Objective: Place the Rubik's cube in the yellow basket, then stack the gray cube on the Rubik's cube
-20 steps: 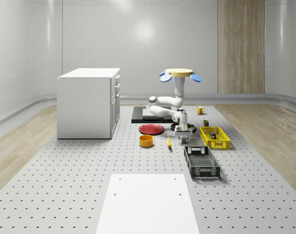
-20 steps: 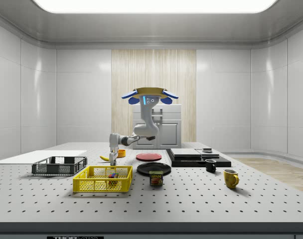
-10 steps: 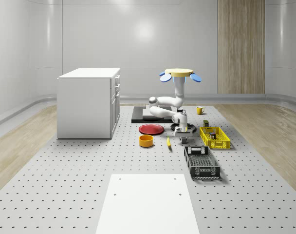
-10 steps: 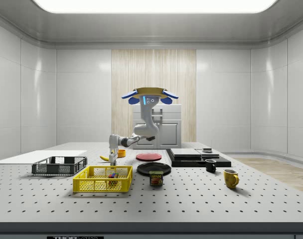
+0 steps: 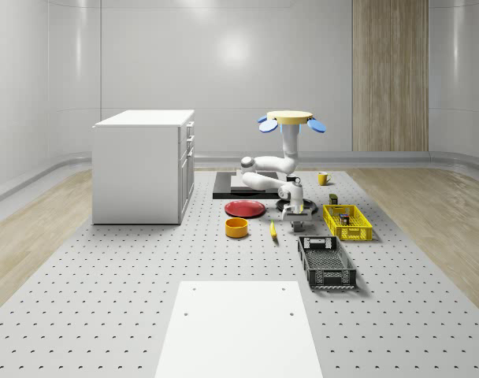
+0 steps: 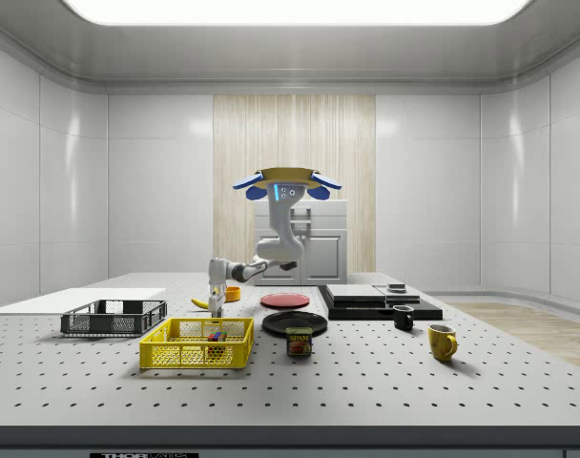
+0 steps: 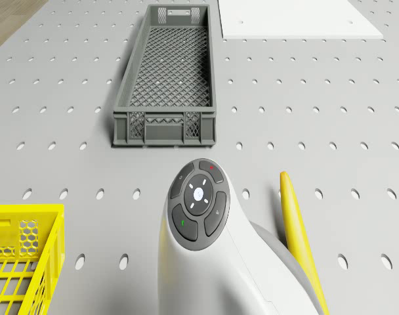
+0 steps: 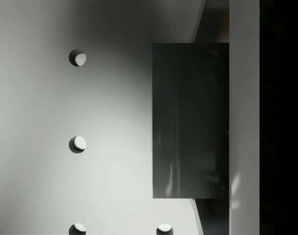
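The drone (image 5: pixel 291 119) hovers above the table near the black slab (image 5: pixel 235 189). Its white arm (image 7: pixel 199 216) bends down to the gripper (image 5: pixel 295 223), which hangs low over the table just to the whole-scene view's left of the yellow basket (image 5: pixel 347 223). In the wrist view the gray cube (image 8: pixel 190 120) lies flat against one finger (image 8: pixel 244 117), above the shadowed, perforated tabletop. From the side, the gripper (image 6: pixel 215 303) stands behind the yellow basket (image 6: pixel 196 344). The Rubik's cube (image 6: pixel 215 336) sits inside that basket.
A banana (image 5: pixel 272 230), an orange bowl (image 5: pixel 236 227) and a red plate (image 5: pixel 245 209) lie to the gripper's left in the whole-scene view. A dark mesh crate (image 5: pixel 326 262) sits nearer the front. A white cabinet (image 5: pixel 143 165) stands at the left. A spam can (image 6: pixel 299 342) and two mugs (image 6: pixel 442 342) stand beside the basket.
The gripper has come down a little toward the table since a second ago. The drone, the basket and the other things have kept their places.
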Robot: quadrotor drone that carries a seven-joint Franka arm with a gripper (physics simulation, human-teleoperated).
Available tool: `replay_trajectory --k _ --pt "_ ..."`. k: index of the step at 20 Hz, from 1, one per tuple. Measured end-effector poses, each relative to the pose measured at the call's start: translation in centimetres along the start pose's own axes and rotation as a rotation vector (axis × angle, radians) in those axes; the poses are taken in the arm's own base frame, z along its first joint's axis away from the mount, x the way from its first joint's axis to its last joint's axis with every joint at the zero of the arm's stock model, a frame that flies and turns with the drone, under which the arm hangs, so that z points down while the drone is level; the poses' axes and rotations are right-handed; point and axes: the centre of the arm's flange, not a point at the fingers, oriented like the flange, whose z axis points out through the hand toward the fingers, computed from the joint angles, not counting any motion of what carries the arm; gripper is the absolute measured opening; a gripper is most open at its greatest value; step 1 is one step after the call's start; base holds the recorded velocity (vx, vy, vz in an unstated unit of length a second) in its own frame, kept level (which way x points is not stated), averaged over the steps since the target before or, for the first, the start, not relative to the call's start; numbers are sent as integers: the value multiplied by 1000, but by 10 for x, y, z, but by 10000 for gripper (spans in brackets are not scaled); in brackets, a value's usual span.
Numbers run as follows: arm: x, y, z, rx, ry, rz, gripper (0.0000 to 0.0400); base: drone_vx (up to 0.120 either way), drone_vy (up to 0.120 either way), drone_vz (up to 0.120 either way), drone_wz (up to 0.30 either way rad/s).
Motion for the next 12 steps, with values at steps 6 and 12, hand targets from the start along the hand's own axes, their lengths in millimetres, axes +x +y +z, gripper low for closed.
replay_trajectory --k 6,12 --pt "0 0 -15 0 0 0 251 0 0 0 0" --pt "0 0 -37 0 0 0 250 -7 7 100 0"
